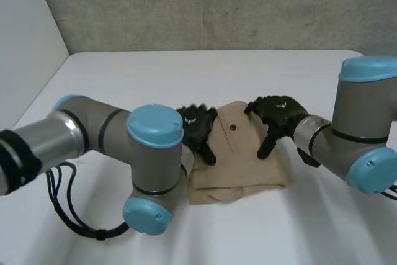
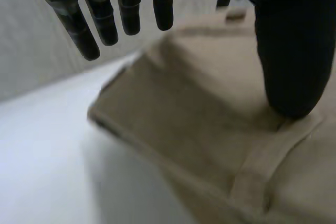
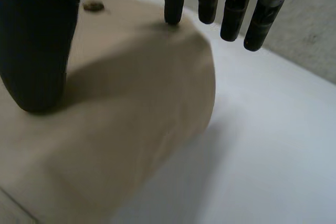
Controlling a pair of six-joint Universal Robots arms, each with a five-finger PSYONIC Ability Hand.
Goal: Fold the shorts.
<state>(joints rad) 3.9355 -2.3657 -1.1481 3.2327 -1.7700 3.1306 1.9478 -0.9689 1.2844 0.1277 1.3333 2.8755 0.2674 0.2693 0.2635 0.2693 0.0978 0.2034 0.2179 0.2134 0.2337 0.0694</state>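
Observation:
Tan shorts [image 1: 242, 159] lie folded into a small block in the middle of the white table, a dark button [image 1: 233, 127] facing up. My left hand [image 1: 197, 127] rests on the block's left edge. In the left wrist view its thumb [image 2: 294, 51] presses on the shorts [image 2: 194, 124] by the waistband, while the straight fingers [image 2: 100, 19] hover past the folded edge. My right hand [image 1: 276, 116] is at the far right corner. In the right wrist view its thumb [image 3: 37, 40] presses the shorts [image 3: 136, 108], and one straight fingertip [image 3: 173, 3] touches the cloth. Both hands are open.
The table [image 1: 186, 72] stretches bare to its far edge below a grey wall. My left arm's elbow [image 1: 155, 166] stands close to the shorts' near left side. My right arm [image 1: 366, 134] fills the right side.

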